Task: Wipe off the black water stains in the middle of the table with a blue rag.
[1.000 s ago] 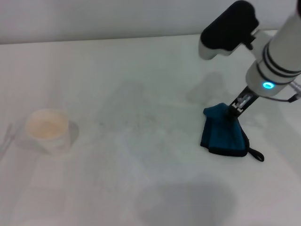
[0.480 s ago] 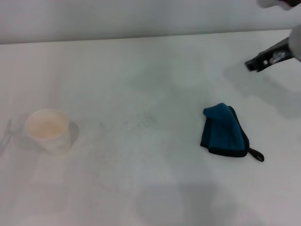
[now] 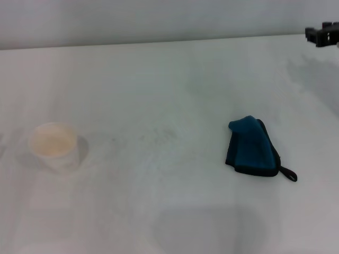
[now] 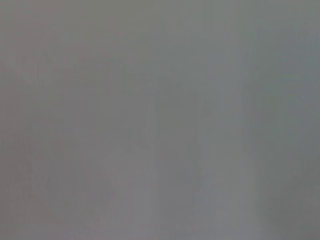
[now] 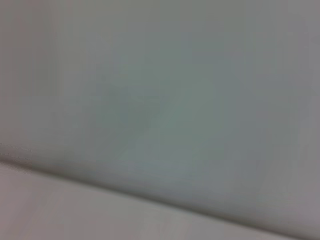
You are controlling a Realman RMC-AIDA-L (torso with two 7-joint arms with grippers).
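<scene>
Tabletop (image 3: 159, 74), white and smooth, fills nearly the whole head view, meeting a pale grey wall along its far edge. On the right half lies the blue rag (image 3: 251, 148), folded and a little rumpled, with black edging and a small black loop tag trailing from its near right corner; nothing touches it. Toward the middle, left of the rag and apart from it, only faint greyish smears (image 3: 156, 136) show on the white surface; no dark puddle can be made out there. Well off to the left stands a white paper cup (image 3: 54, 145), upright, with a pale inside. A soft grey shadow darkens the near edge of the table. At the far right corner, a dark tip of the right gripper (image 3: 322, 35) pokes into view, raised above the far edge and well apart from the rag; whether it is spread or closed cannot be told. The left wrist view shows only blank grey; the right one shows the wall meeting the white tabletop. No part of the left arm appears.
</scene>
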